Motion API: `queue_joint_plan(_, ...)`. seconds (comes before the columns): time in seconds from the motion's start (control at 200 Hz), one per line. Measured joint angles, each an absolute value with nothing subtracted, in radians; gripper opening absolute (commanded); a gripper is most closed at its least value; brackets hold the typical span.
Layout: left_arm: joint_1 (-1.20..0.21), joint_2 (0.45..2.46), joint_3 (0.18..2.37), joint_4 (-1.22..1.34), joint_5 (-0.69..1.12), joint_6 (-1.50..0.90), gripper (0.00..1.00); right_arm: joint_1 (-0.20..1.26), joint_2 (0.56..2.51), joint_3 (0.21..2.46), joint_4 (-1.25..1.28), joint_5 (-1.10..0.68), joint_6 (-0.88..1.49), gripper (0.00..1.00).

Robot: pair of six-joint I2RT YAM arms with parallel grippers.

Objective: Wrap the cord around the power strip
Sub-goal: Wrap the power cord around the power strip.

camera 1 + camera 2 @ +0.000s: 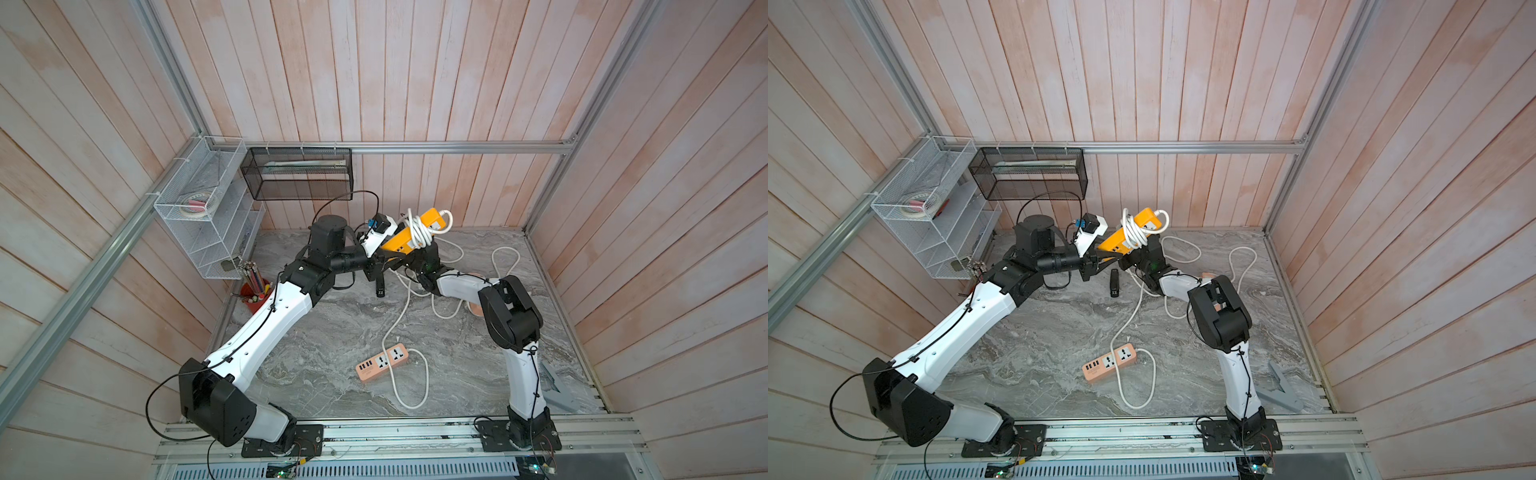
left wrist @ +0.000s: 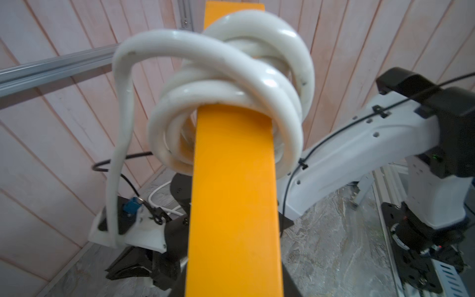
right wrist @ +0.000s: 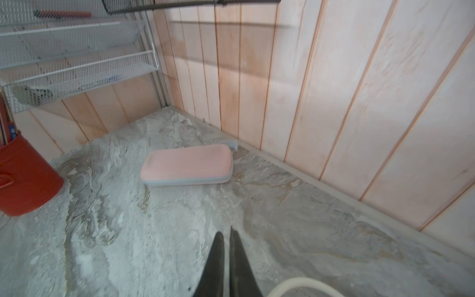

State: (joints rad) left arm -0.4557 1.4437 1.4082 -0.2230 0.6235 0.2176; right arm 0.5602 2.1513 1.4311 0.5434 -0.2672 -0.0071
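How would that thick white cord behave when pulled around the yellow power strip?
Probably stiff and springy: the white cord stands off the yellow power strip in wide, loose coils. It may also slip along the strip's smooth plastic.

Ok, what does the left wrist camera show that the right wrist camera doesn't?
Only the left wrist view: the power strip with the cord coiled around it, and the right arm's white link. Only the right wrist view: a pink case, a red cup and a wire rack. Both: the cord, the marble table and the plank wall.
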Motion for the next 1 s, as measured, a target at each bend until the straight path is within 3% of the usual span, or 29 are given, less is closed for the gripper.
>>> queue_joint_plan(0.32, -0.233, 1.556, 1.473, -0.217, 0.438, 0.11, 0.0, 0.564, 1.912, 1.23, 0.418, -0.208, -0.158, 0.0)
queue_joint_plan(0.64, -0.258, 1.722, 1.621, -0.394, 0.18, 0.282, 0.0, 0.602, 1.679, 1.151, 0.406, -0.162, -0.291, 0.0)
queue_joint_plan(1.0, -0.333, 1.738, 1.669, -0.485, 0.116, 0.389, 0.0, 0.562, 1.711, 1.417, 0.336, -0.426, -0.149, 0.0)
